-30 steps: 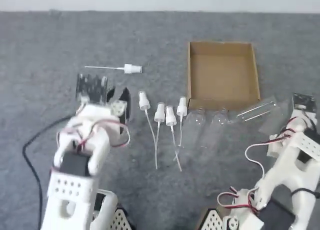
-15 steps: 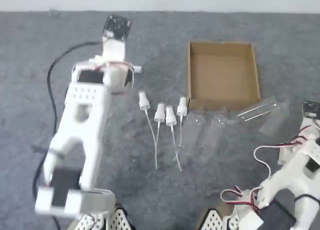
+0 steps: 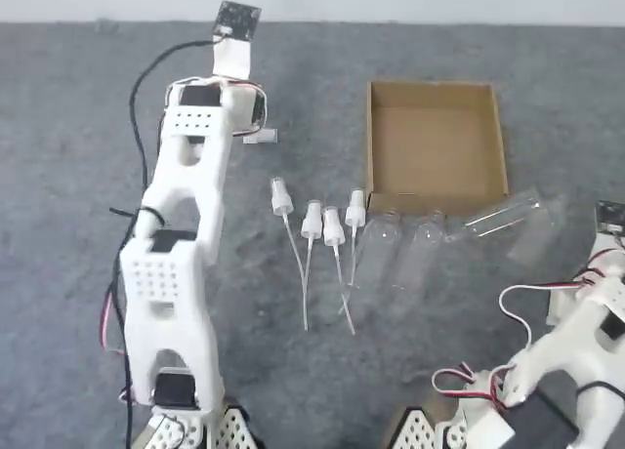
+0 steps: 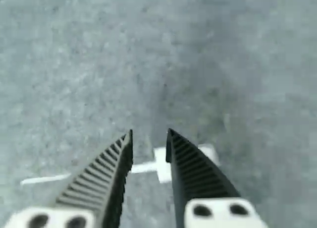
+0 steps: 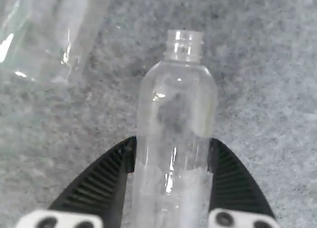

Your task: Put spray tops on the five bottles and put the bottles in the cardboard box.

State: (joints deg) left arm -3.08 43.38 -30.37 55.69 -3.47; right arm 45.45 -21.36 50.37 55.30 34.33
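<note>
the left pincer (image 4: 148, 134), narrowly open, straddles the lone spray top (image 4: 161, 164) on the tabletop (image 3: 78, 98) at the high view's upper left, likely to pinch it. the right pincer (image 5: 172, 141) clasps a clear bottle (image 5: 178, 99), neck outward, probably for capping.

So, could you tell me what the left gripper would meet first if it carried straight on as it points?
Probably the lone spray top, whose white head lies on the carpet mostly under the right finger of the left gripper; depth is unclear.
</note>
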